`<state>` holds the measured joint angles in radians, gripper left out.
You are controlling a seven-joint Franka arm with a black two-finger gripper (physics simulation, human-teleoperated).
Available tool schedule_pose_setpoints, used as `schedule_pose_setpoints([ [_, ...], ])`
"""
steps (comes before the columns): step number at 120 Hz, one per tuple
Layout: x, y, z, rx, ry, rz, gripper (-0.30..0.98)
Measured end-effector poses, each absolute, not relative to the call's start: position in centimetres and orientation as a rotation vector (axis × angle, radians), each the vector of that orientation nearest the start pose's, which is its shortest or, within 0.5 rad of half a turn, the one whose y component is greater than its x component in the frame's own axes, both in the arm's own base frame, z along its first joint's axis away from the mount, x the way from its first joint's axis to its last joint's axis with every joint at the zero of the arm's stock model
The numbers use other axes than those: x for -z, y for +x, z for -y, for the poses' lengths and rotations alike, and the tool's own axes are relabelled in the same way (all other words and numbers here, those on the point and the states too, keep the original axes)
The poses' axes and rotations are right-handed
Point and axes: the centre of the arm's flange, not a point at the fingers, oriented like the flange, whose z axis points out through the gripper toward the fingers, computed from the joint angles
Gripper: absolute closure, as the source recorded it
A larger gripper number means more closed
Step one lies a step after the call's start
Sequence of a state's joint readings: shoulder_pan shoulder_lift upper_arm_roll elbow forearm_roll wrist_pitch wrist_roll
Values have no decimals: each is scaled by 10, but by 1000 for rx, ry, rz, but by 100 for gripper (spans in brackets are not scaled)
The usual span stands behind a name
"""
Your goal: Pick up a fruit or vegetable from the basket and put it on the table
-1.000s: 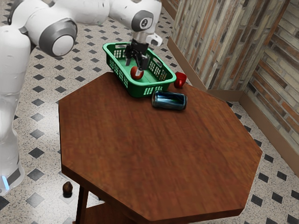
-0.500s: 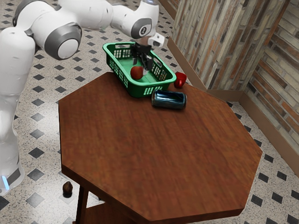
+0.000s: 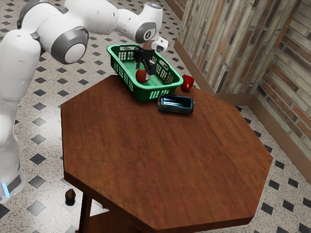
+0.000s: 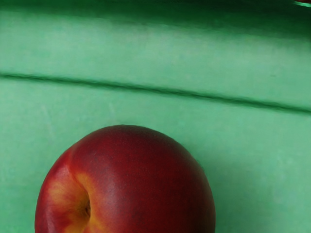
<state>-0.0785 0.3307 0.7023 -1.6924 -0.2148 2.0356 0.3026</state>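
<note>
Currently, black fingers (image 3: 147,71) spread at round red-yellow fruit (image 4: 141,179) inside green plastic basket (image 3: 140,93); shiny dark-blue metal can (image 3: 176,104) lies beside basket on brown wooden worktop (image 3: 165,160).

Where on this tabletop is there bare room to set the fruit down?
The broad stretch of table from the can to the edges farthest from the basket is bare. Crowded: the end with basket, can and red cup, and inside the basket, with the claw by the red fruit.
</note>
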Motion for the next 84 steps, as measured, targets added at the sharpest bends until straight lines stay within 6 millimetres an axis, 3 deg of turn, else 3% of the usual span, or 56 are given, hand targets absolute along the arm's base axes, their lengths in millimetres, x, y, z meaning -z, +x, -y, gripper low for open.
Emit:
schedule_pose_setpoints([
  [44, -434, 565, -341, 202, -2998, 593, 9],
  [69, -425, 571, -341, 246, -2999, 628, 32],
  [78, -432, 572, -343, 266, -2997, 638, 34],
  [84, -451, 574, -341, 266, -2989, 620, 36],
])
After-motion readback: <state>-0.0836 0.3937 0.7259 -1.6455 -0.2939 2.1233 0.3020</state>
